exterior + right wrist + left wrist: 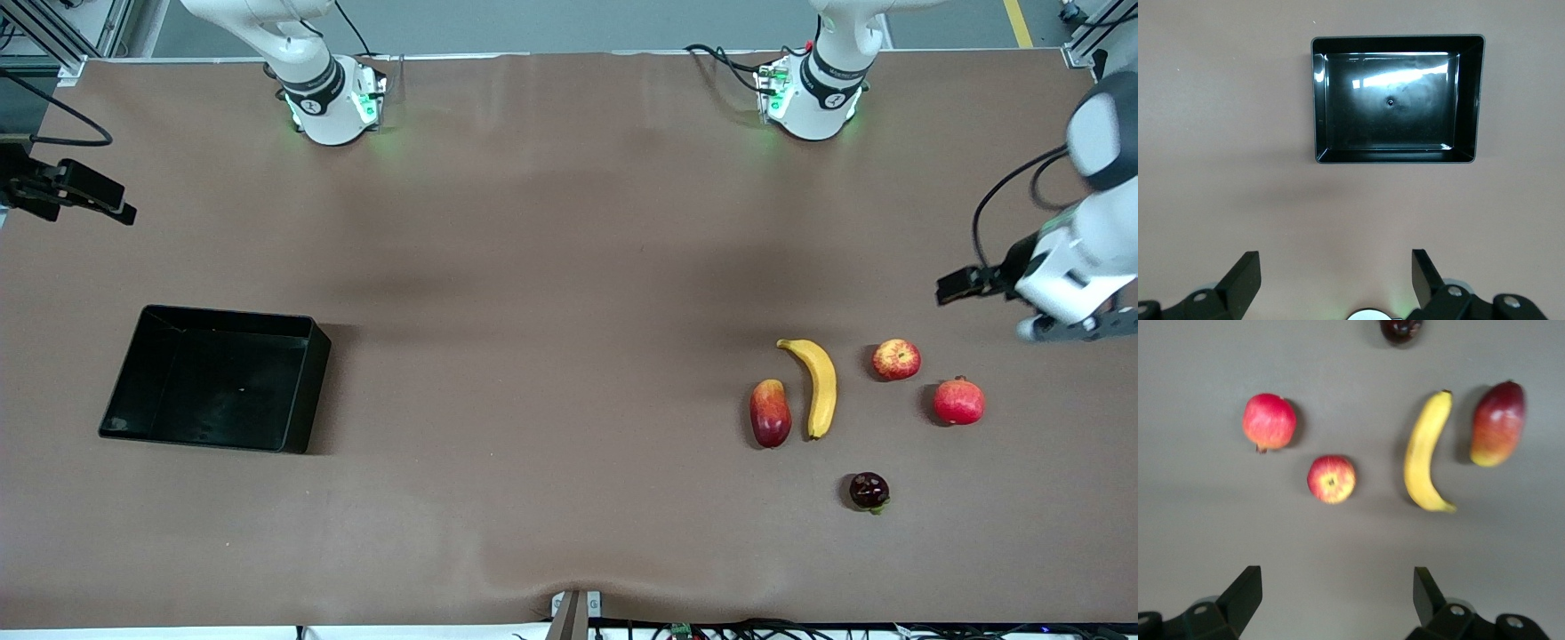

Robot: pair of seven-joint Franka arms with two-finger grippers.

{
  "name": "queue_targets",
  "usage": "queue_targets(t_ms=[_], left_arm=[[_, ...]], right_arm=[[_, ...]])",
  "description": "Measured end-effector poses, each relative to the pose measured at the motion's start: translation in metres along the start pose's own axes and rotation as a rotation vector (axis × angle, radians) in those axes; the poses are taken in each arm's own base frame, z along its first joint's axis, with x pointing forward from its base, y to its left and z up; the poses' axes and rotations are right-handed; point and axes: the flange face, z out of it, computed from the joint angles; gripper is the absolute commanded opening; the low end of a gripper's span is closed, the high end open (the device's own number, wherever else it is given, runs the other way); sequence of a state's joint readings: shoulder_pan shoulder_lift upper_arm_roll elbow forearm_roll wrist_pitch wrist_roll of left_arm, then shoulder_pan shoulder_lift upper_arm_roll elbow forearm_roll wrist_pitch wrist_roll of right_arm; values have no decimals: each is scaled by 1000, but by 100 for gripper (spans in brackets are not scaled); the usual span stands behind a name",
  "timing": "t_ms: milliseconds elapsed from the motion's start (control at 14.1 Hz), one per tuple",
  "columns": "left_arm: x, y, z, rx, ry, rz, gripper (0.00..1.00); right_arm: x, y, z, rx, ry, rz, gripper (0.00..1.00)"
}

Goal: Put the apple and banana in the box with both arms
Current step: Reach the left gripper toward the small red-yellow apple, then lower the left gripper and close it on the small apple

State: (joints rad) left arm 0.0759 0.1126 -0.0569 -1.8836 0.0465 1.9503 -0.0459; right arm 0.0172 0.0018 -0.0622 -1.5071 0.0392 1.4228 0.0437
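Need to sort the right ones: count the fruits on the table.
5, all toward the left arm's end: apple, pomegranate beside it, banana, mango-like fruit beside the banana, dark fruit nearest the camera. None in the box.

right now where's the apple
The apple lies on the table toward the left arm's end, between the banana and the pomegranate.

A: Where's the left gripper (1333, 597)?
B: Up in the air at the left arm's end of the table, fingers wide apart, holding nothing.
A: And the right gripper (1331, 277)?
B: Same at its own end: raised, spread wide, empty.
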Motion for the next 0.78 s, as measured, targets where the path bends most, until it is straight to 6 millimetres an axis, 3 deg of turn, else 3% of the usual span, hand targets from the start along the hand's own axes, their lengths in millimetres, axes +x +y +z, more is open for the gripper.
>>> queue_targets(t_ms=[283, 425, 638, 779], left_arm=[[5, 3, 86, 8, 51, 20, 100], [12, -7, 122, 5, 51, 15, 100], [20, -15, 169, -3, 43, 13, 100], [21, -14, 189, -7, 36, 14, 100]], right_arm=[[19, 0, 29, -5, -45, 3, 100], [25, 3, 34, -6, -45, 11, 100], [31, 41, 44, -2, -62, 77, 100], [44, 68, 62, 0, -72, 116, 100]])
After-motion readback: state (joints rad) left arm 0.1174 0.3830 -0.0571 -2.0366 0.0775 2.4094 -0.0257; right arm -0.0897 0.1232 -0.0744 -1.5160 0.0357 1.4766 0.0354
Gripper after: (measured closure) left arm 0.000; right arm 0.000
